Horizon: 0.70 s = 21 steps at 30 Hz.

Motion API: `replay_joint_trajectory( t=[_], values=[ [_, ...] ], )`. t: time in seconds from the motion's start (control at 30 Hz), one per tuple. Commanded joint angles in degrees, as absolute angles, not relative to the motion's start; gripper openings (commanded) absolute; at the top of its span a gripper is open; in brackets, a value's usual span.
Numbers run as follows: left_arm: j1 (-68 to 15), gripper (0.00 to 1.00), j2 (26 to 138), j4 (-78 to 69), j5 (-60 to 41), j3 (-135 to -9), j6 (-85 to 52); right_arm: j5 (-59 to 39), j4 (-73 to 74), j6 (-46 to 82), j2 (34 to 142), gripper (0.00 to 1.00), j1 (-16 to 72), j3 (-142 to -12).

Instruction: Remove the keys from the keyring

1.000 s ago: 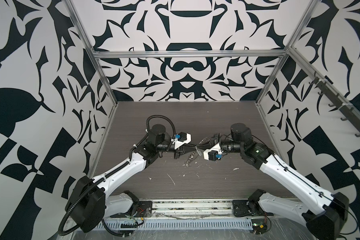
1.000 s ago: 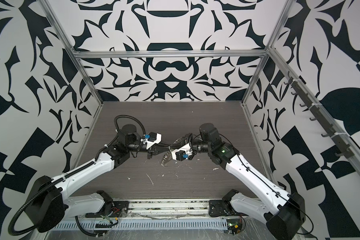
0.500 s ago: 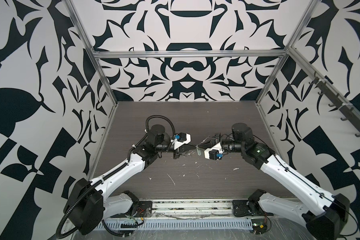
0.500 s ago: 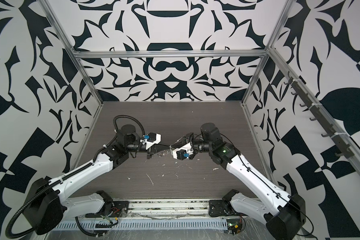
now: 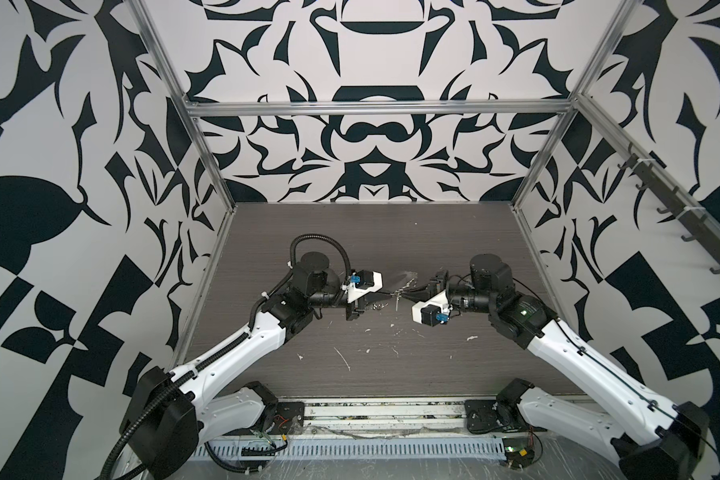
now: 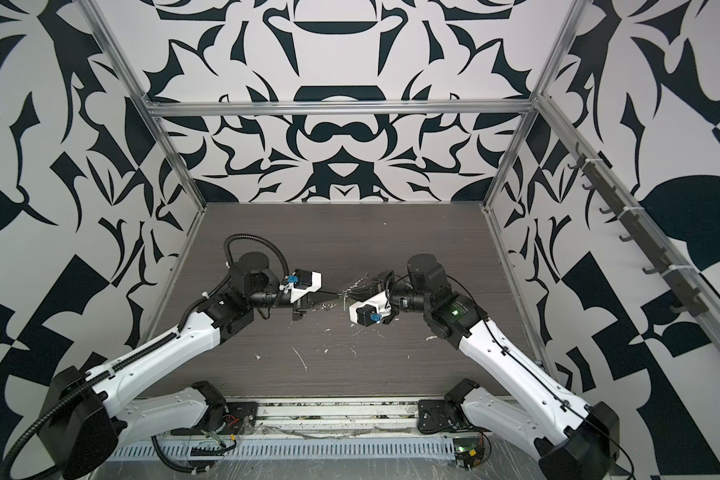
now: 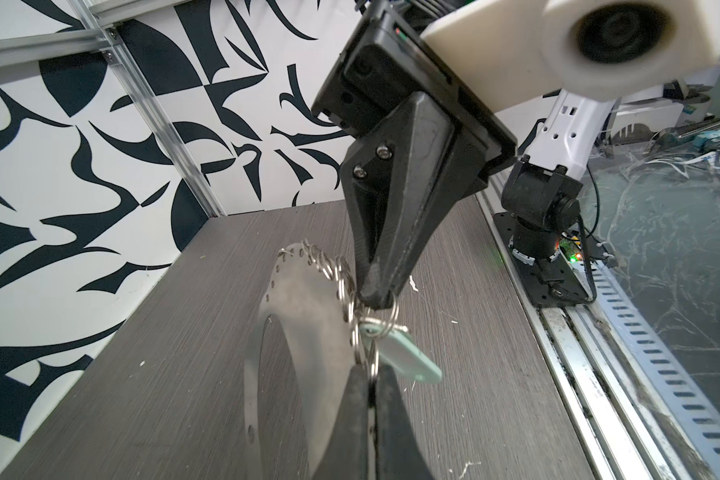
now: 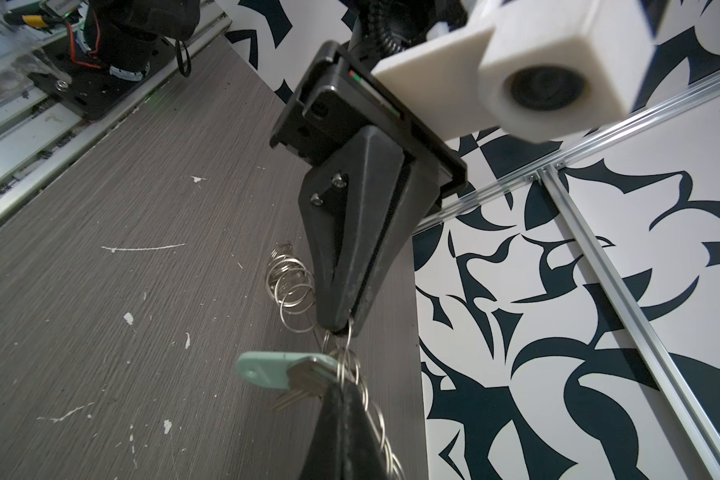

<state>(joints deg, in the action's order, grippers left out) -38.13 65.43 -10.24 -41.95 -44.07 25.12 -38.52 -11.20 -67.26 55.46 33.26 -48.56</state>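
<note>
Both grippers meet tip to tip above the middle of the table. My left gripper (image 7: 368, 380) (image 5: 391, 294) is shut on a small silver split ring of the keyring's chain. My right gripper (image 8: 341, 386) (image 5: 404, 293) is shut on a neighbouring split ring. The keys (image 7: 408, 357) (image 8: 275, 370), a pale mint oval tag with a grey key blade under it, hang from those rings between the two tips. The keyring (image 7: 304, 332), a wide flat grey hoop with small holes, hangs tilted behind the rings. It shows as a grey blur in both top views (image 6: 360, 279).
A bunch of loose-looking split rings (image 8: 289, 282) shows beside the left gripper's fingers. More rings trail along my right fingers (image 8: 377, 419). The dark wood-grain table (image 5: 350, 232) carries white scuffs and specks. Patterned walls close three sides, and a metal rail (image 5: 383, 419) runs along the front.
My left gripper has shut on a split ring. The chain that hung down between the tips a second ago is pulled up, and the right gripper has drawn back slightly.
</note>
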Motion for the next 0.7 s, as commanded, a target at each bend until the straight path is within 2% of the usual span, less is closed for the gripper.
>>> replay_joint_trajectory(
  t=[0.0,0.4,0.67],
  values=[
    [-37.4,0.0,63.4,-7.7,-39.9,-42.7,28.3,-38.2,-9.7,-65.0,54.8,0.0,32.6,-49.1],
    [-37.4,0.0,62.1,-12.3,-38.0,-41.3,29.6,-41.1,-7.6,-62.3,56.1,0.0,32.6,-48.2],
    [-37.4,0.0,62.0,-9.2,-37.7,-42.0,34.1,-40.5,-8.6,-59.3,55.2,0.21,32.6,-49.4]
  ],
)
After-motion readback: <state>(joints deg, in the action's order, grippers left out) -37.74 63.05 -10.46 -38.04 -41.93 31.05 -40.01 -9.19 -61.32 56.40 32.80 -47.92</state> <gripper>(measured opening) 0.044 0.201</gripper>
